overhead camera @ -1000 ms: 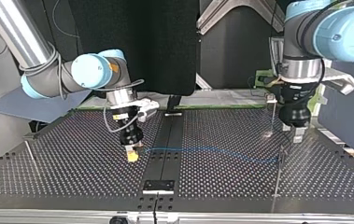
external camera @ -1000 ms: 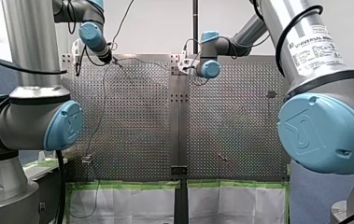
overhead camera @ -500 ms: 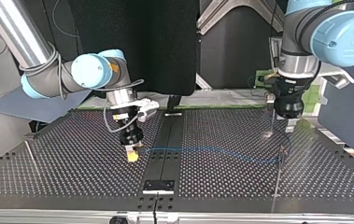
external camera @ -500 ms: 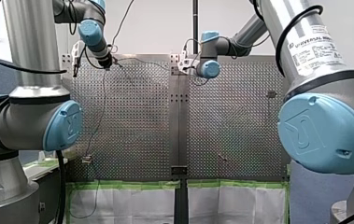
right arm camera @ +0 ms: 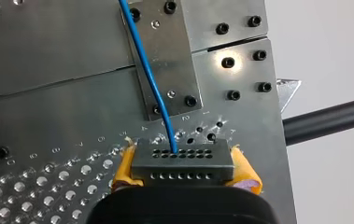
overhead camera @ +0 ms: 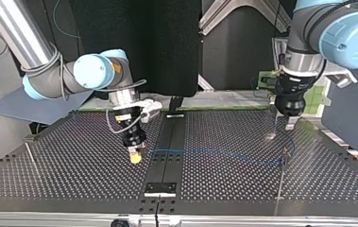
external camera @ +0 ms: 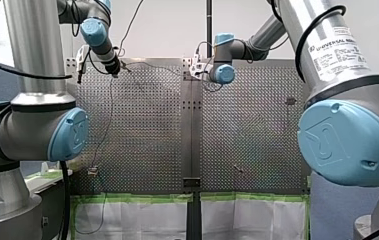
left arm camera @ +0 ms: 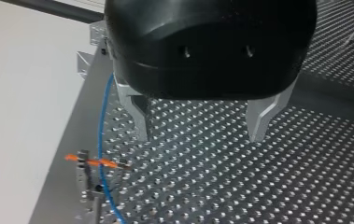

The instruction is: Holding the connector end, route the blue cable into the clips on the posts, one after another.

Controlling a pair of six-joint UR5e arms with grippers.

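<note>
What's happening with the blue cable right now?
My right gripper is shut on the connector, its yellow pads on either side of it. The blue cable runs from there across the perforated table to a thin post at the top view's right. My left gripper hangs open and empty above the table beside that post. I cannot tell whether the cable is seated in the post's clip.
</note>
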